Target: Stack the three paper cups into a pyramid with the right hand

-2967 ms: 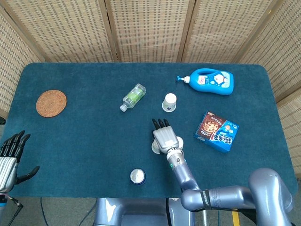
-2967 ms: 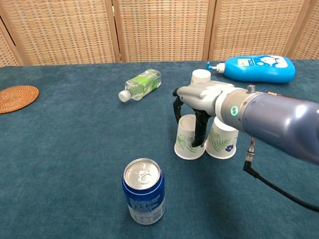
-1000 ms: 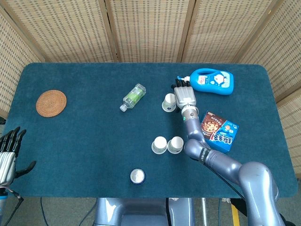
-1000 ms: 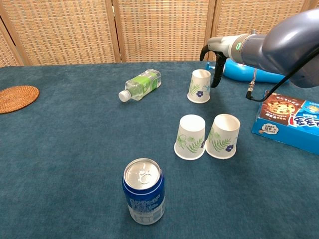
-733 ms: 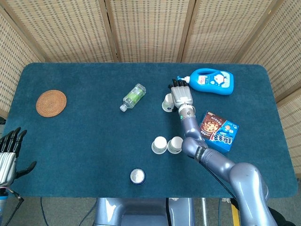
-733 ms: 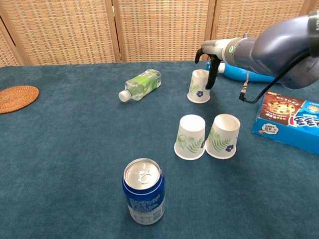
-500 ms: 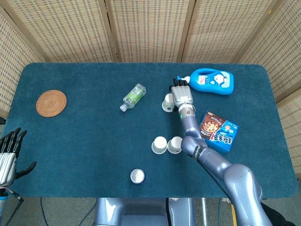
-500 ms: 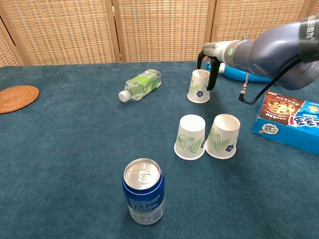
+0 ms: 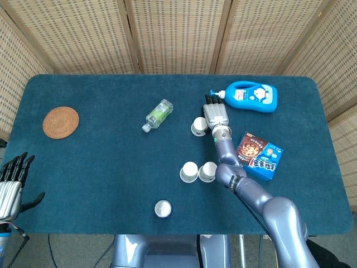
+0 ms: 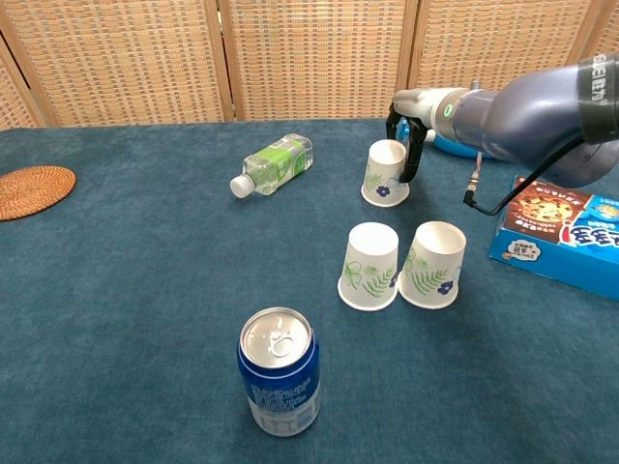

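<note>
Two upside-down paper cups stand side by side, touching, near the table's middle; the head view shows the same pair. The third paper cup is farther back, upside down and tilted a little. My right hand is at its right and back sides with the thumb against it, not yet gripping it. My left hand hangs off the table's near left corner, fingers apart and holding nothing.
A blue soda can stands near the front edge. A small green-labelled bottle lies left of the third cup. A blue detergent bottle lies behind my right hand, a cookie box sits right, a woven coaster far left.
My right hand left the pair of cups, reached back to the third cup and is closing around it. That cup has shifted slightly nearer and left and now tilts.
</note>
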`<state>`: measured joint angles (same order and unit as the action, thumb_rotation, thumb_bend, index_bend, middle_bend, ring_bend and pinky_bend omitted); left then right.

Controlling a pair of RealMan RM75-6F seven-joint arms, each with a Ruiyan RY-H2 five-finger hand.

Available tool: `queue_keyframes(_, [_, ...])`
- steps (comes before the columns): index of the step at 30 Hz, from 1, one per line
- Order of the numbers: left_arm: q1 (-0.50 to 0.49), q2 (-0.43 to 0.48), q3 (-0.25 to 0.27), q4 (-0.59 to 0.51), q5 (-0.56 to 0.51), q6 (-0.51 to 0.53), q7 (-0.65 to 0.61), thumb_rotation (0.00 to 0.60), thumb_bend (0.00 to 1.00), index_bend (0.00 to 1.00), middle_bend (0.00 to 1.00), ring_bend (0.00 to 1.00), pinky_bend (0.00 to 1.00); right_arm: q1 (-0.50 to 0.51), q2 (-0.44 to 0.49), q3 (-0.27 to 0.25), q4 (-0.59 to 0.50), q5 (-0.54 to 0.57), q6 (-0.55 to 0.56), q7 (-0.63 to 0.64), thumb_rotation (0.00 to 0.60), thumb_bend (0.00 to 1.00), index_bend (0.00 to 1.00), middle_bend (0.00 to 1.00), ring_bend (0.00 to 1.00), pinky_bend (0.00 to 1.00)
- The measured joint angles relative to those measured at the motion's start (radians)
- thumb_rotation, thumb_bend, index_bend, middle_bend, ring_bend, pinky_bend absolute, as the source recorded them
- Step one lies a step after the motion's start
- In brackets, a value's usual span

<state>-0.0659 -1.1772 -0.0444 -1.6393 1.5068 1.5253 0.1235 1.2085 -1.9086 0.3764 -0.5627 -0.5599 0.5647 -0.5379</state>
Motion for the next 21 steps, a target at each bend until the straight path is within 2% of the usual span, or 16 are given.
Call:
queue_keyframes(6, [0.002, 0.002, 0.0, 0.001, 0.0, 0.002, -0.008, 0.6, 0.24, 0.0, 0.0, 0.0, 0.06, -0.015, 0.017, 0.002, -0.065, -0.01, 0.038, -0.012, 0.6, 0.11, 0.6, 0.08, 0.0, 0.15])
queue_keyframes(15, [0.002, 0.004, 0.0, 0.004, 0.0, 0.003, -0.016, 0.6, 0.24, 0.0, 0.0, 0.0, 0.06, -0.036, 0.05, 0.005, -0.142, 0.032, 0.079, -0.073, 0.6, 0.11, 0.62, 0.09, 0.0, 0.15])
queue_keyframes(21, [0.002, 0.005, 0.0, 0.002, -0.002, 0.002, -0.017, 0.6, 0.24, 0.0, 0.0, 0.0, 0.06, -0.045, 0.11, 0.016, -0.258, 0.062, 0.132, -0.11, 0.6, 0.11, 0.62, 0.1, 0.0, 0.15])
